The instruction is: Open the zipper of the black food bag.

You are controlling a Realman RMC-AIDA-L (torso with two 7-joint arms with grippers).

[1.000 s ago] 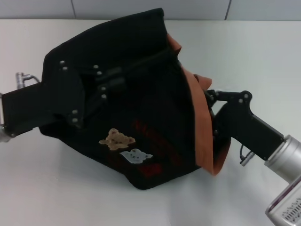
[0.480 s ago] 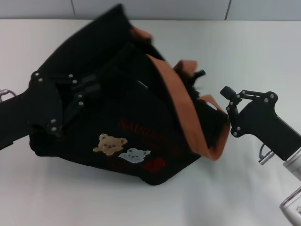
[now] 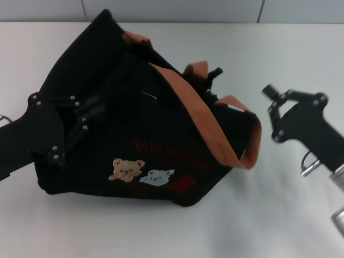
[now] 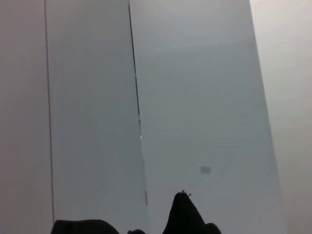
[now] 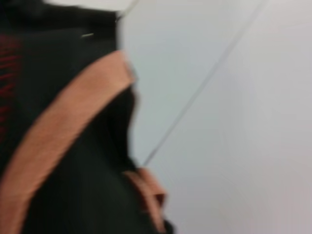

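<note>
The black food bag (image 3: 156, 134) lies on the white table, its face with bear, pale animal and red patches towards me. Two tan straps (image 3: 201, 115) run over its right side. The zipper along the mouth sits somewhere between the straps, and I cannot make out its line or its pull. My left gripper (image 3: 80, 115) is shut on the bag's left end, its fingers pressed into the black fabric. Clear of the bag on the right, my right gripper (image 3: 273, 112) is nearly shut and holds nothing. The right wrist view shows the bag (image 5: 58, 53) and a strap (image 5: 63, 112) close by.
The white table (image 3: 279, 215) spreads out in front of and to the right of the bag. A grey tiled wall (image 3: 172, 8) rises just behind it. The left wrist view shows mostly wall and table, with a black shape (image 4: 185, 214) at its edge.
The bag has swung left and settled lower on the table, its straps loosening. My right gripper has come away from the bag's strap side and moved off to the right.
</note>
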